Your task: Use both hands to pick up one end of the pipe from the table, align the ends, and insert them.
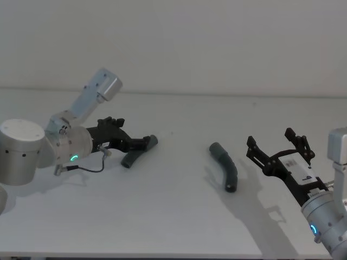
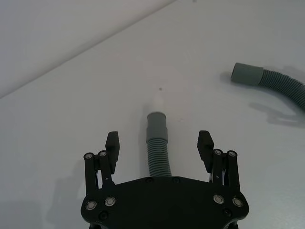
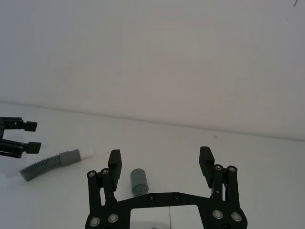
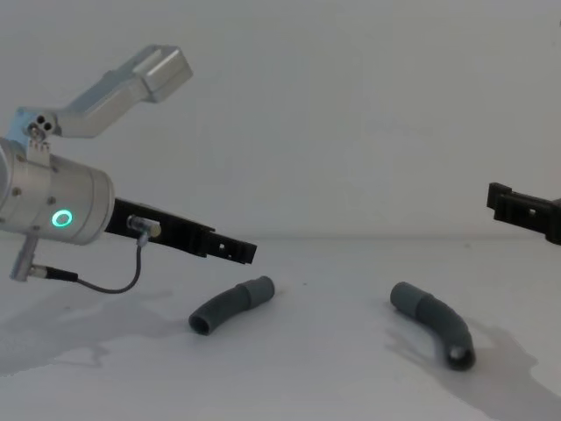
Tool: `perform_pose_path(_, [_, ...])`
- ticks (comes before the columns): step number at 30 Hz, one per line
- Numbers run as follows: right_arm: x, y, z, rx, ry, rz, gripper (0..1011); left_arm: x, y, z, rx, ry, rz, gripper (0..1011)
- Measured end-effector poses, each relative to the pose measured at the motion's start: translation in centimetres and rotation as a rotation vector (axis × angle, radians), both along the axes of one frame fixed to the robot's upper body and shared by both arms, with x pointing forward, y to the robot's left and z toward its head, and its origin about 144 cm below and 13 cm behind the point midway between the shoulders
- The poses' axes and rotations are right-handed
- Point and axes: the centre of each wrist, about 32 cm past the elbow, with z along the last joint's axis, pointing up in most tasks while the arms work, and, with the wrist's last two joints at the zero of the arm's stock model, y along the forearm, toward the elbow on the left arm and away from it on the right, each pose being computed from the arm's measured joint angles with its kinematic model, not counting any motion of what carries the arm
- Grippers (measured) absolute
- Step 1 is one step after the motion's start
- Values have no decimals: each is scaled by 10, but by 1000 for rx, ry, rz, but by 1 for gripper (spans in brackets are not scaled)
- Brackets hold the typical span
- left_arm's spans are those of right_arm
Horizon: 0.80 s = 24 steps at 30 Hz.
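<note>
Left wrist view looks down past the left gripper [image 2: 159, 141], whose jaws stand wide apart on either side of the left pipe piece [image 2: 157, 155] without touching it. That piece lies on the table [image 2: 71, 119]. Its near end is hidden under the gripper's black body, and its grey cuff [image 2: 156, 125] points away. The narrow white tip [image 2: 157, 101] beyond the cuff is so pale against the surface that its outline is hard to trace. In the chest view one black finger [image 4: 223, 247] hangs above this piece with a clear gap, reaching out from a silver wrist with a green ring light [image 4: 61, 218]. The other finger lies behind it there. The right pipe piece [image 1: 226, 169] lies near the middle of the table, well apart from the first, its cuff end toward the far side. The right gripper [image 1: 271, 140] is well above the table on the robot's right, beside that piece and apart from it, with its jaws spread wide and nothing between them. From the right wrist only a cuff of this piece [image 3: 138, 180] shows between the fingers. The rest is covered by the gripper's frame. In the chest view the right gripper is cut off by the picture's edge. It hangs well clear of the table.
</note>
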Motion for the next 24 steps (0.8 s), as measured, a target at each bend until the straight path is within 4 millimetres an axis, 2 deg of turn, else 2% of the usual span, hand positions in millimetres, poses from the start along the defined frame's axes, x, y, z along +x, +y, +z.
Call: perform_pose_path(24, [0,0,0,0,0,0,1000,24,-12,-11,49,24,-9,1000])
